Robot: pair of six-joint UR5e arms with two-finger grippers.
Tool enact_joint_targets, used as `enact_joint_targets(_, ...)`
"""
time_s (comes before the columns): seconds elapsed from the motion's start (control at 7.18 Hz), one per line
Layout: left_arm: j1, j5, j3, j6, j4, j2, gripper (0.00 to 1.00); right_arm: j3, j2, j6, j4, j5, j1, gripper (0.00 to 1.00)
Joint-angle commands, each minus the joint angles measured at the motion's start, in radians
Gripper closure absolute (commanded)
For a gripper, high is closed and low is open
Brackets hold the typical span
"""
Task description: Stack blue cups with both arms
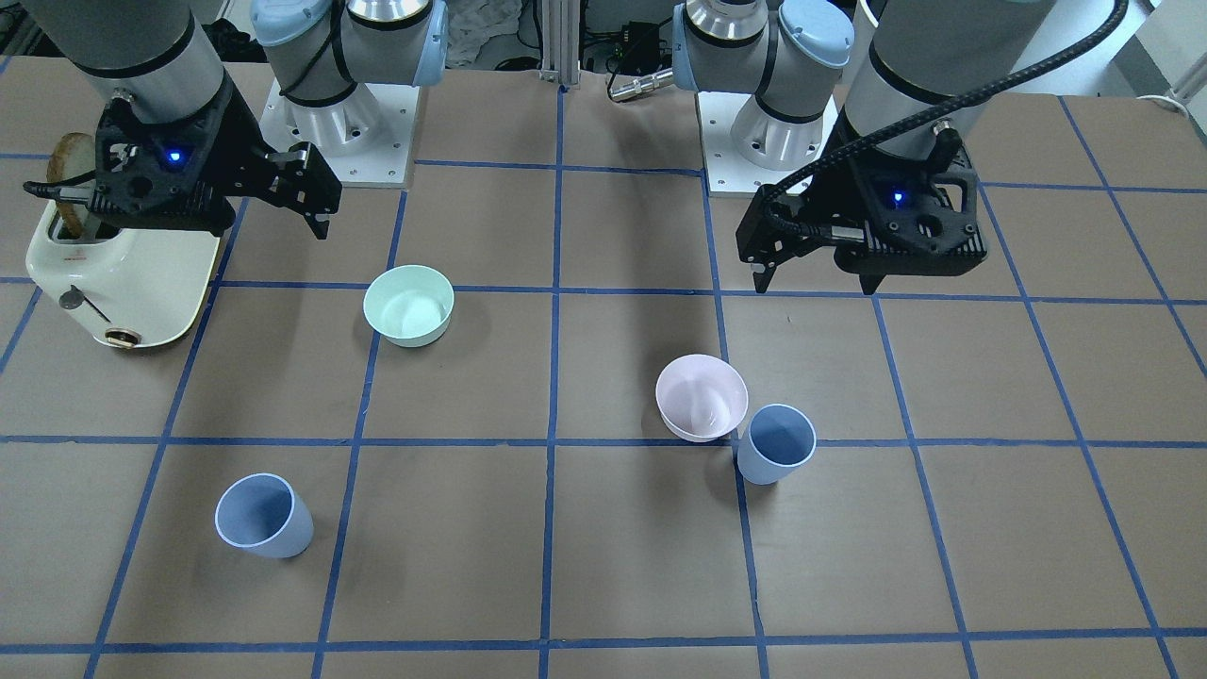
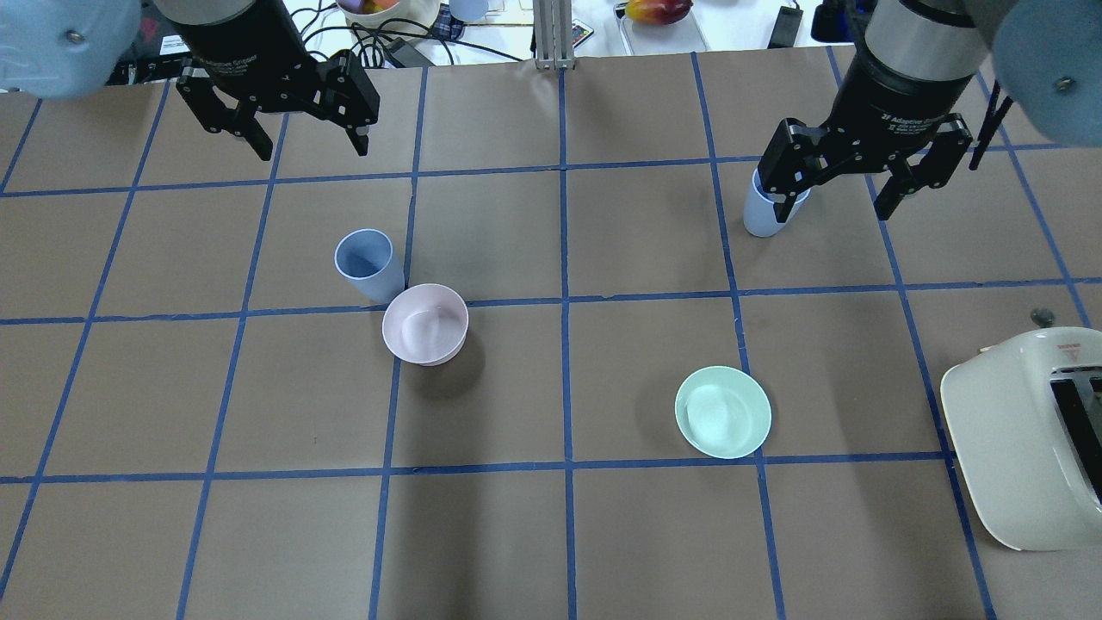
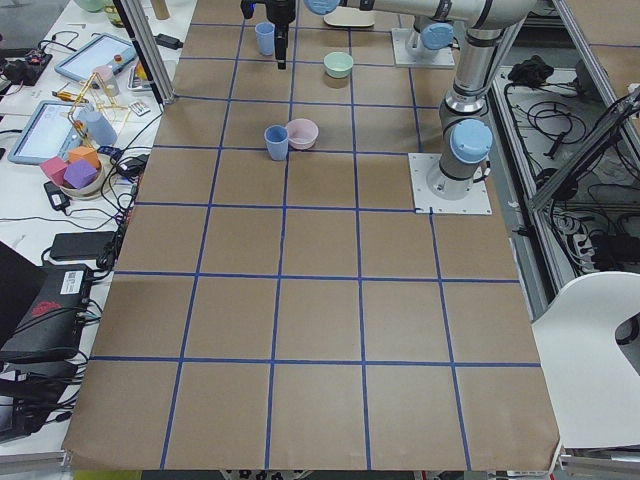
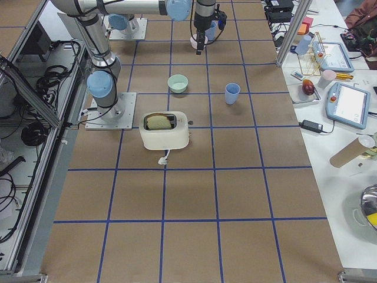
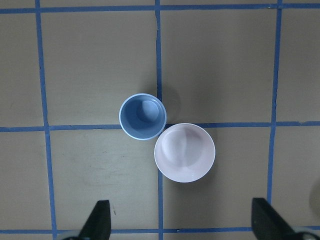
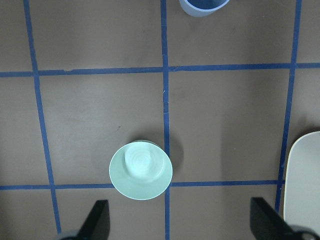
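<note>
- Brown paper with a grid of blue tape covers the tabletop (image 2: 560,534) I am working over.
- On my left wrist feed, the left end effector (image 5: 182,220) hangs above the surface with its fingers spread wide. It holds nothing and touches nothing.
- The first blue cup (image 5: 142,116) stands upright, mouth up, ahead of those fingers. It sits just beside the pink bowl (image 5: 184,152), and their rims seem to meet.
- The right end effector (image 2: 835,207) is also spread wide and empty, hanging clear of the tabletop.
- The second blue cup (image 1: 264,516) stands upright on its own, well apart from the first. In the overhead view one right finger overlaps it, but the front view shows it free, with nothing touching it.
- On my right wrist feed the mint-green bowl (image 6: 141,170) lies ahead of the open fingers, and the second cup sits at the top edge.
- A cream toaster (image 2: 1024,448) stands on the robot's right side, well in from the table's edges.
</note>
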Motion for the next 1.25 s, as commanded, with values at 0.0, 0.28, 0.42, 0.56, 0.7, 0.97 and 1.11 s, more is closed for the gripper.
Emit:
enact_joint_targets(0.0, 0.000, 0.000, 0.000, -0.002, -0.001, 0.002, 0.00, -0.001, -0.009, 0.002, 0.018, -0.009, 0.002, 0.00)
enact_joint_targets(0.28, 0.000, 0.000, 0.000, -0.002, -0.004, 0.005, 0.00, -0.005, -0.003, 0.000, 0.013, -0.006, 0.002, 0.00)
enact_joint_targets(0.42, 0.000, 0.000, 0.000, -0.002, -0.004, 0.004, 0.00, -0.005, -0.006, 0.002, 0.022, -0.007, 0.002, 0.00)
enact_joint_targets(0.56, 0.000, 0.000, 0.000, -0.002, -0.002, 0.004, 0.00, -0.005, -0.006, 0.003, 0.024, -0.006, 0.002, 0.00)
enact_joint_targets(0.7, 0.000, 0.000, 0.000, -0.002, -0.004, 0.005, 0.00, -0.011, -0.006, 0.003, 0.022, -0.012, 0.002, 0.00)
enact_joint_targets(0.97, 0.000, 0.003, 0.000, -0.002, -0.007, 0.008, 0.00, -0.030, 0.002, 0.002, 0.028, 0.002, 0.002, 0.00)
enact_joint_targets(1.11, 0.000, 0.003, 0.000, -0.002, -0.005, 0.007, 0.00, -0.033, 0.003, 0.002, 0.024, 0.001, 0.002, 0.00)
